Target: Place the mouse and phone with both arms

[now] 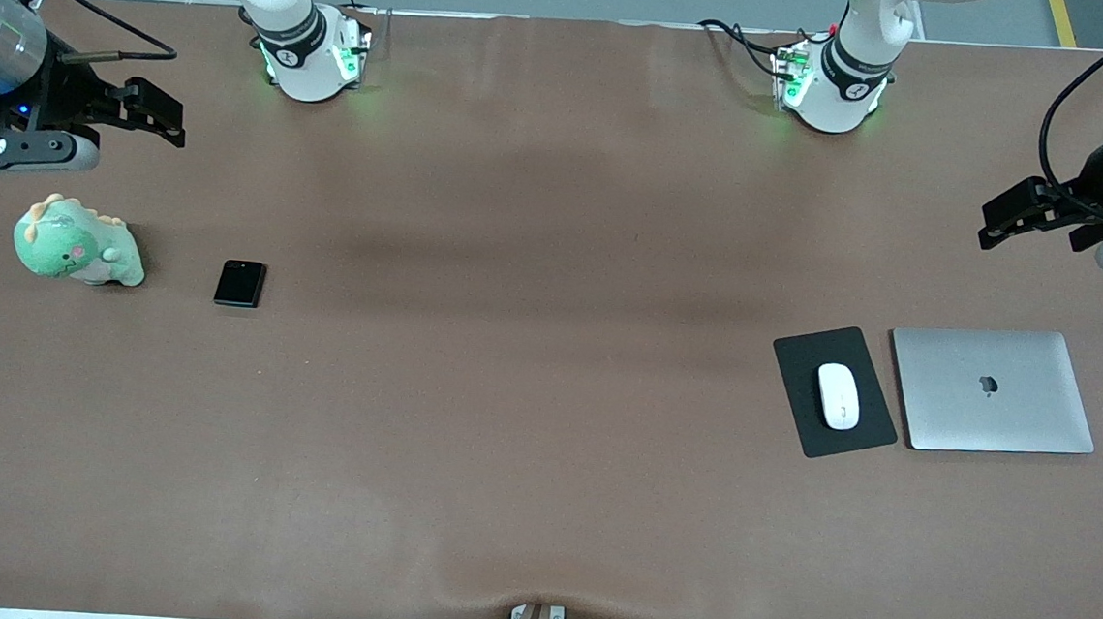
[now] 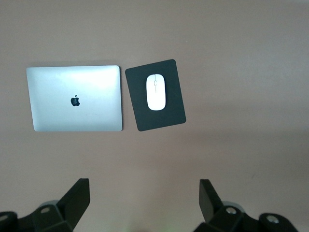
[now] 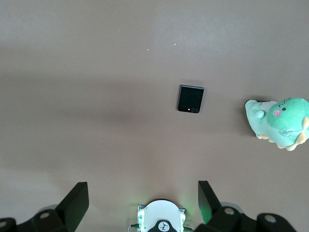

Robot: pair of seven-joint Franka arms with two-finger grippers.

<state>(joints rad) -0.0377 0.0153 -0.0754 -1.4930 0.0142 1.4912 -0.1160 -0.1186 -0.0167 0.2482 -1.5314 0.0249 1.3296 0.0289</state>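
Two Franka arms at a brown desk, each raised and waiting at its own end. The left tool hangs over bare desk at the left arm's end, its fingers spread wide with nothing between them. The right tool hangs over bare desk at the right arm's end, likewise spread wide and holding nothing.

The mouse, white and glossy with a thin grey centre line, lies on a black mouse pad toward the left arm's end; the pad sits slightly askew. Just beside the pad, closer still to that end, lies a closed silver laptop bearing a dark Apple logo at the centre of its lid; pad and laptop are near but apart.

The phone, a black, nearly square slab with rounded corners, lies flat on the desk toward the right arm's end; the right wrist view shows small round lenses along one edge. Beside it, closer to that end and apart from it, stands a green plush dinosaur with a pink cheek and cream spines.

No other writing can be read on any item.
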